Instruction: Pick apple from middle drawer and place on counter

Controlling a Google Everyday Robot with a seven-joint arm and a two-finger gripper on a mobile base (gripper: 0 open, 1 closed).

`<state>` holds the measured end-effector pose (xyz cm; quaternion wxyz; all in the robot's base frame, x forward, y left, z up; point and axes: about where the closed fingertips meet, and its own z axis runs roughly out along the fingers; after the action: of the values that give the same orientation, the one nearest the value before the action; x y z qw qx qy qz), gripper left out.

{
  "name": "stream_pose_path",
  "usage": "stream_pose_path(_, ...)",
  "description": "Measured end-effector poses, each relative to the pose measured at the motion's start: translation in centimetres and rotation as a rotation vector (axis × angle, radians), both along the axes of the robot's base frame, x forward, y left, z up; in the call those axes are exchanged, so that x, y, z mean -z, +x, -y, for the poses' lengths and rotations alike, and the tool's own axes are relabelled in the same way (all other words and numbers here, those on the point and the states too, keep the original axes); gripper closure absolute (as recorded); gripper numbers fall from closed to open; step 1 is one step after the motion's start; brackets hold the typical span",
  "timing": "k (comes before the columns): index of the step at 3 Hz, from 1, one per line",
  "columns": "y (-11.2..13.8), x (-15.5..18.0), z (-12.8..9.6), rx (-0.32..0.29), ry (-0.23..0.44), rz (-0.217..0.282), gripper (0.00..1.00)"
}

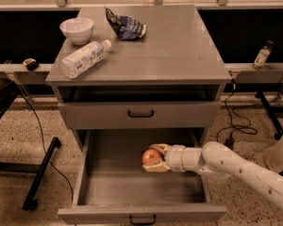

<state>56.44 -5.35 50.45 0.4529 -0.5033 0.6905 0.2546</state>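
The red-orange apple sits between the two pale fingers of my gripper, which is shut on it. The white arm reaches in from the lower right. The apple is held over the tray of the open middle drawer, in its right half near the back, and looks lifted a little off the tray floor. The grey counter is the top slab of the cabinet, above the drawers.
On the counter stand a white bowl, a lying plastic bottle and a crumpled blue chip bag. A shut drawer front with a black handle lies just above the open drawer. Cables and a black stand lie on the floor either side.
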Motion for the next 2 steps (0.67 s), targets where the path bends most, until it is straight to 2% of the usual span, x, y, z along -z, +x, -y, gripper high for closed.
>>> stream_pose_path(1,0.0,0.0,0.0,0.0,0.0,0.0,1.0)
stream_pose_path(2,-0.7,-1.5,-0.3,-0.034,0.002,0.022,1.0)
